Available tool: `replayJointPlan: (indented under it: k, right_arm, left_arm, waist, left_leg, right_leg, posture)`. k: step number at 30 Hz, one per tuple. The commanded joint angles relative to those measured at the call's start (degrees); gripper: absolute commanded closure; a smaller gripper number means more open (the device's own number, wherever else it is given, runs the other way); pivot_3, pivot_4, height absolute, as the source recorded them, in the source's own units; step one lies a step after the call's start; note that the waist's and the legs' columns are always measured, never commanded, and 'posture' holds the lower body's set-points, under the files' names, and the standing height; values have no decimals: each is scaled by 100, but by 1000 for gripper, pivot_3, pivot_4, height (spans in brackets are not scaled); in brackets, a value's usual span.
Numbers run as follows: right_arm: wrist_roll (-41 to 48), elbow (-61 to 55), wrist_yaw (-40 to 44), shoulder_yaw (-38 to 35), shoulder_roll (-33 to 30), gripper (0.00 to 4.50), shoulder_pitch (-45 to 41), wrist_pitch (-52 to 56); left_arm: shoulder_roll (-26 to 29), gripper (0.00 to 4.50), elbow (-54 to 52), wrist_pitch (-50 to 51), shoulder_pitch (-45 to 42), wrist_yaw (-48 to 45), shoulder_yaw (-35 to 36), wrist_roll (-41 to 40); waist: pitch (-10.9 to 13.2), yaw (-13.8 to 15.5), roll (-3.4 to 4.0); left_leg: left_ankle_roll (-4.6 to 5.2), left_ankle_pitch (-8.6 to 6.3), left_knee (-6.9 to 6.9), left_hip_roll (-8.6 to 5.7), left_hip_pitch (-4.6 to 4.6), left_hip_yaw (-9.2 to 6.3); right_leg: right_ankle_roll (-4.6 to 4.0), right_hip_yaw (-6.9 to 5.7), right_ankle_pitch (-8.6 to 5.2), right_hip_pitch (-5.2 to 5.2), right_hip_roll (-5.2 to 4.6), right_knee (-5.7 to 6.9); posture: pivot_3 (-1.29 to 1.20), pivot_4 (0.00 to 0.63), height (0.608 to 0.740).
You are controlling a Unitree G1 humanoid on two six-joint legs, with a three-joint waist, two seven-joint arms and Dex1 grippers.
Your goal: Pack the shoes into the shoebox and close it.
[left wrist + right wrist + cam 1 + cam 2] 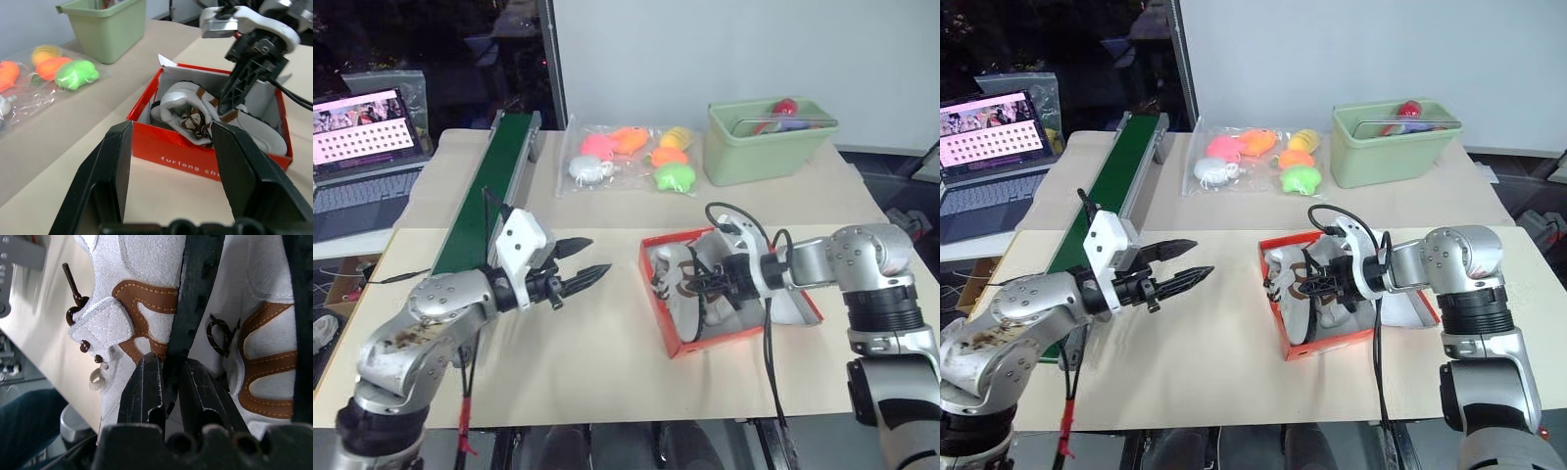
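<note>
Right hand (705, 281): fingers pressed nearly together, reaching into the shoebox (658, 297) from the right, tips among the shoes (680, 284). Right wrist view shows the fingertips (146, 382) closed on either side of a dark strip between the two uppers; it is a shoe's sole edge, pinched between them.

Shoes: both lying inside the shoebox, cream suede with brown stitched trim and dark laces (220, 335), packed side by side and filling the interior. Judged light, soft in the upper, stiffer at sole and heel; suede gives good friction, so low slip risk. Loose lace ends liable to snag on a finger. Best purchase judged at the heel collar or the sole edge, not the laces.

Shoebox: red-orange card, white inside, resting right of centre on the beige surface (607, 372), lid (793, 304) laid open on its right side under the right arm. Judged light and thin-walled; likely to slide or crush if pushed hard. Lid best taken at its free edge, box steadied by the other hand.

Left hand (578, 262): fingers spread, empty, held above the surface well left of the shoebox, pointing toward it.

Far side: bagged soft toys (631, 157), green bin (769, 142). Far left: green conveyor (484, 196), laptop (367, 147).
</note>
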Motion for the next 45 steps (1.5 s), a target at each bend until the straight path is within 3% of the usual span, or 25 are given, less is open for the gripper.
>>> replayJointPlan:
  k: [1,6,11,15,17,21,27,31,35,42,44,45]
  right_arm:
    - [233,-38,38,422,-294,4325,-162,130]
    - [-207,-493,434,1577,-640,4325,-603,110]
    - [-1011,-934,1444,2855,-1142,4325,-809,-558]
    - [-962,105,1994,2832,-669,4325,-1270,-94]
    - [-1888,49,2251,3439,-843,4325,-1324,-1175]
    - [-2174,-149,2700,3794,-760,4325,-1302,-1343]
    - [-2402,-243,2655,3703,1,4325,-1184,-1211]
    - [-3020,273,2641,3709,146,4325,-1251,-1794]
    - [-2922,508,2713,3308,291,4325,-1323,-1290]
    - [-2980,872,2141,2198,750,4325,-1429,-827]
    - [-3042,911,1955,1972,845,3402,-1389,-824]
    - [-3057,975,1850,1803,917,3194,-1369,-815]
  left_arm:
    - [263,1822,-258,-253,198,-412,121,-85]
    - [246,1822,-458,-348,303,-472,-78,-100]
    - [244,1822,-544,-374,403,-518,-111,-144]
    - [277,1822,-672,-429,598,-540,-142,-120]
    - [278,1822,-724,-433,646,-496,-130,-121]
    - [272,1822,-808,-368,674,-343,-85,-138]
    - [244,1822,-913,-255,616,-131,-164,-227]
    - [311,1822,-887,-172,510,-107,-130,-327]
    - [335,1822,-805,-202,438,-122,-164,-299]
    - [313,1822,-712,-213,271,-128,-293,-257]
    - [315,1746,-655,-227,213,-148,-313,-244]
    - [310,1746,-633,-225,174,-154,-332,-245]
  waist:
    - [0,7,0]
    - [0,7,0]
    - [0,37,0]
    - [0,23,-1]
    - [0,11,0]
    - [0,13,0]
    - [-3,-29,-4]
    - [-7,-53,-11]
    - [-8,-60,-12]
    - [-7,-100,-11]
    - [-6,-93,-10]
    - [-6,-87,-9]
  left_leg:
    - [0,0,0,1,0,0]
    - [1,-1,0,1,-2,1]
    - [2,-1,-1,2,-1,-1]
    - [2,-1,-1,1,1,1]
    - [2,-1,0,3,3,1]
    - [2,-2,0,4,1,1]
    - [2,-2,-1,8,6,0]
    - [2,-1,0,15,23,-1]
    - [1,-1,-1,15,51,3]
    - [1,-1,0,15,34,3]
    - [1,-1,0,14,21,2]
    - [1,-1,-1,12,14,2]
  right_leg:
    - [0,0,0,-1,0,-1]
    - [0,-1,-1,-3,0,-1]
    - [1,-4,-3,-2,-1,-5]
    - [1,-3,-2,-2,-4,-2]
    - [-3,-2,-1,-2,-1,1]
    - [-4,-3,-3,-7,-1,2]
    - [-5,-3,-2,-5,1,7]
    - [-9,-3,-2,4,10,16]
    - [-12,1,-1,25,10,17]
    - [-16,5,-2,2,12,30]
    - [-16,5,-2,-6,12,29]
    - [-16,4,-2,-11,10,29]
  posture:
    - [0,150,729]
    - [0,150,729]
    - [0,150,729]
    - [0,150,729]
    - [0,150,729]
    - [0,150,729]
    - [0,150,729]
    - [0,150,729]
    - [0,150,729]
    - [0,150,729]
    - [0,150,729]
    - [0,150,729]
